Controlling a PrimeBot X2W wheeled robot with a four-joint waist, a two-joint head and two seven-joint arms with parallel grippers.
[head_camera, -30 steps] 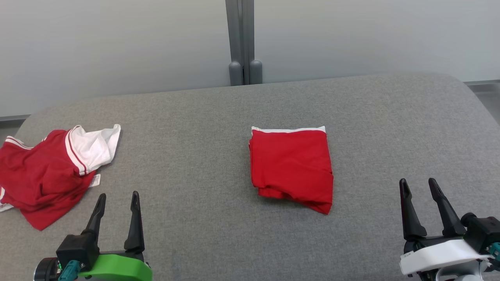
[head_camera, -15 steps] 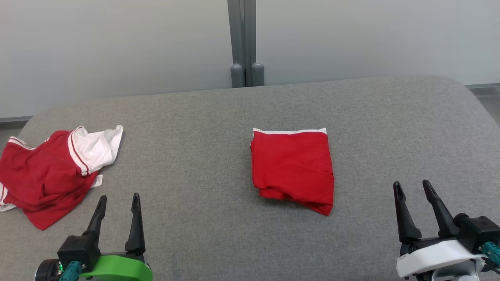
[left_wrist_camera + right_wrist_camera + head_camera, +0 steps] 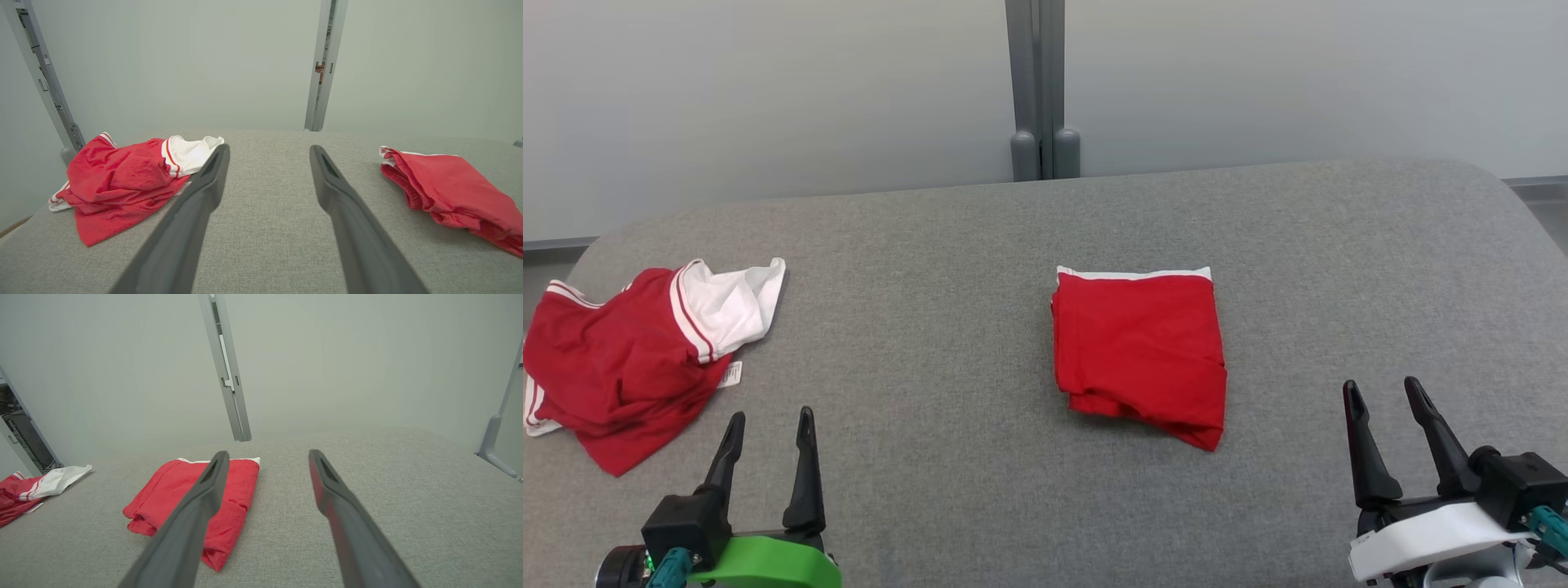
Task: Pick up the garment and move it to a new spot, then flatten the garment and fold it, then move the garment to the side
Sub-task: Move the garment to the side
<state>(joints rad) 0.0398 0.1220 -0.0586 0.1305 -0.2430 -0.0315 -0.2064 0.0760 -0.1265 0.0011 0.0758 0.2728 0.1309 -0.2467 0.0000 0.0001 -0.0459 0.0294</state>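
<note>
Garment (image 3: 1139, 351) folded, well clear of table (image 3: 931, 269) edges; left hand (image 3: 771, 414), right hand (image 3: 1381, 383) both wide

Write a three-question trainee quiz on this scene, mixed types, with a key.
1. True or false: the left gripper is shut on the crumpled red-and-white garment.
2. Where does the folded red garment lie?
A) flat near the middle of the grey table
B) hanging over the table's edge
C) on top of the crumpled garment
3. Fill in: the right gripper is ___ (open or shut).

Key: 1 false, it is open and holds nothing; 2 A; 3 open.
</note>
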